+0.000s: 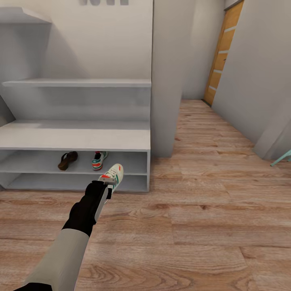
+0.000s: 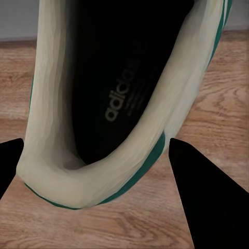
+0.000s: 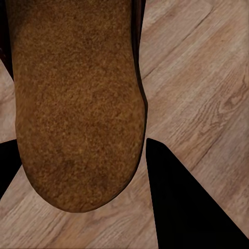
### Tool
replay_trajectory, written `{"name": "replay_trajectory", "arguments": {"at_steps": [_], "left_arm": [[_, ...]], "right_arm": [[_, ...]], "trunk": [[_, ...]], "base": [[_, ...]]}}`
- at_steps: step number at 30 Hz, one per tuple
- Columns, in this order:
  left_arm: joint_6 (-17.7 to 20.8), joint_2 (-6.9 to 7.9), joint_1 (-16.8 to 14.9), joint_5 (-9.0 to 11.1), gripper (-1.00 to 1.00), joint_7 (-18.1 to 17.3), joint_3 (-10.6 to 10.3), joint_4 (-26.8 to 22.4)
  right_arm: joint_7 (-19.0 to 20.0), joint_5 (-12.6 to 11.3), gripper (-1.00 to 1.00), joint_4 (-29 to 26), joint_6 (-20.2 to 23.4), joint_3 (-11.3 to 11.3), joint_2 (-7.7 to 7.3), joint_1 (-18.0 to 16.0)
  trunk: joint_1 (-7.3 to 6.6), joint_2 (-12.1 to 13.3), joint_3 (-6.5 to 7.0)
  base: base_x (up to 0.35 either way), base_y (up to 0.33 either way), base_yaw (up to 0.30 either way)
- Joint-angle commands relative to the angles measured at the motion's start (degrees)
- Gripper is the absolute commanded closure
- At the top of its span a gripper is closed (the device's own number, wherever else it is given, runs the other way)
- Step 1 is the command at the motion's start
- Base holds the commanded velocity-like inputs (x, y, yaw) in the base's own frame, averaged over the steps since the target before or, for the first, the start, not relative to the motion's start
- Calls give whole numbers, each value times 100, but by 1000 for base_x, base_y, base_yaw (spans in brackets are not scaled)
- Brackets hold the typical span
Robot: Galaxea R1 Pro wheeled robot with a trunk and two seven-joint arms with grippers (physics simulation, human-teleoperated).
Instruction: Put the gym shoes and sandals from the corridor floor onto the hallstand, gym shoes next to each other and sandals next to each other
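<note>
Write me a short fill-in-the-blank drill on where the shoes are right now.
1. The left gripper holds a gym shoe by its ____ end.
2. A second gym shoe already sits on a low shelf of the hallstand, beside one brown ____.
3. The right gripper carries a sandal above the wooden ____.

Missing words: heel; sandal; floor

The tool (image 2: 96, 171) grips a gym shoe (image 2: 62, 129) (heel end) above the corridor floor (image 2: 218, 98).
</note>
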Motion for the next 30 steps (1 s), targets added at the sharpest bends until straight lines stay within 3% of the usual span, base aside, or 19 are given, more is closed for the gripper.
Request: {"name": "replay_trajectory", "arguments": {"at_steps": [1,5,7,10,13,20,30], "left_arm": [[0,-2,4,2,100,-9,1,0],[-5,-4,12,42,100,-18,45,6],[-7,-5,16,103,100,-18,181,7],[-8,-3,8,269,100,-18,544,8],[-8,1,4,331,100,-19,670,8],[-9,3,2,342,100,-8,705,9],[-9,3,2,299,100,-1,706,1]], "right_arm": [[-17,-18,100,0,-1,0,-1,0],[-17,-18,100,0,-2,-3,1,0],[-17,-18,100,0,0,-1,1,0],[-17,-18,100,0,2,-3,-1,0],[-17,-18,100,0,3,-1,-1,0],[-17,-18,100,0,-1,-4,-2,0],[-17,-18,100,0,0,-2,-1,0]], "trunk": [[0,0,0],[0,0,0],[0,0,0],[0,0,0],[0,0,0],[0,0,0],[0,0,-30]], "base": [[22,3,0],[72,45,0],[97,59,0],[52,24,0],[14,6,0],[2,-49,0],[0,-283,125]]}}
